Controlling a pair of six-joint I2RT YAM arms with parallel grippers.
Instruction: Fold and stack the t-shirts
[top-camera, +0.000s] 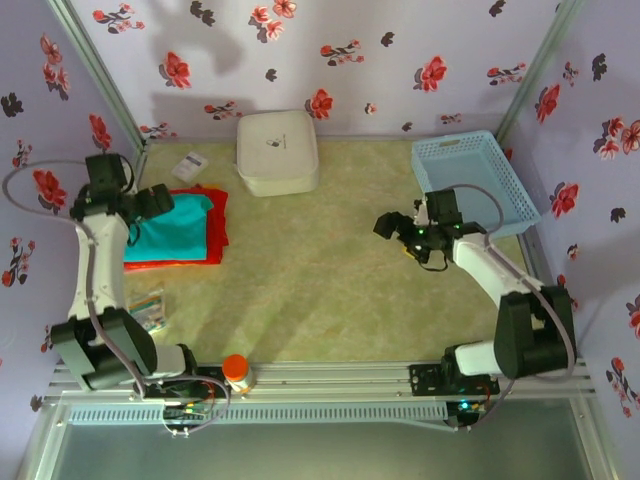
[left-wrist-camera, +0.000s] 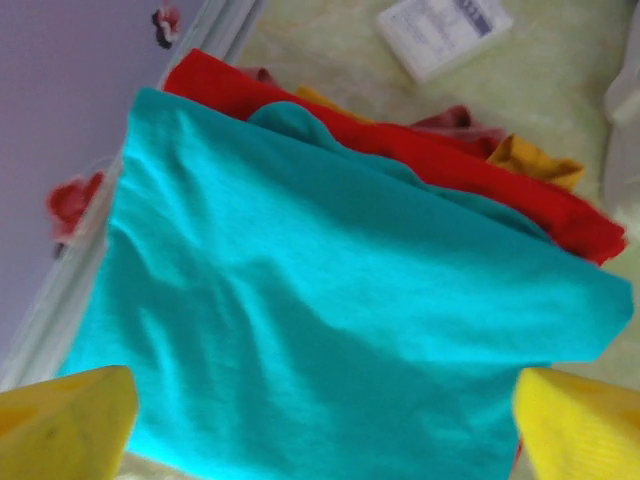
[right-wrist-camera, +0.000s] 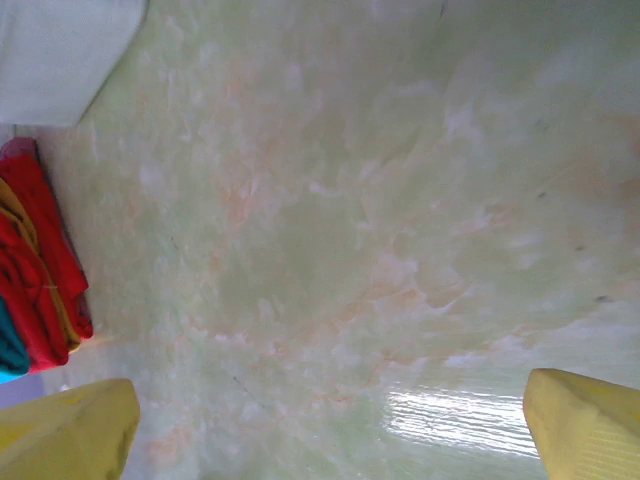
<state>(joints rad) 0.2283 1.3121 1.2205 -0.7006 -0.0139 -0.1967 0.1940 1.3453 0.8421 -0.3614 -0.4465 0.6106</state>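
The teal-green t-shirt (top-camera: 172, 226) lies folded on top of the folded red t-shirt (top-camera: 214, 236) at the table's left side. In the left wrist view the teal-green t-shirt (left-wrist-camera: 330, 300) spreads flat under the jaws, with the red t-shirt (left-wrist-camera: 450, 175) showing along its far edge. My left gripper (top-camera: 160, 203) hovers over the teal cloth's upper left part, open (left-wrist-camera: 320, 440), its yellow fingers (left-wrist-camera: 70, 420) wide apart and holding nothing. My right gripper (top-camera: 395, 225) is open (right-wrist-camera: 325, 430) above bare table at the right. The red t-shirt's edge (right-wrist-camera: 40, 280) shows far off in its view.
A white rounded-square box (top-camera: 277, 150) stands at the back centre. A light-blue basket (top-camera: 472, 180) sits at the back right. A small white packet (top-camera: 190, 163) lies behind the shirts, a clear packet (top-camera: 150, 305) in front of them. An orange-capped bottle (top-camera: 237, 372) stands at the near edge.
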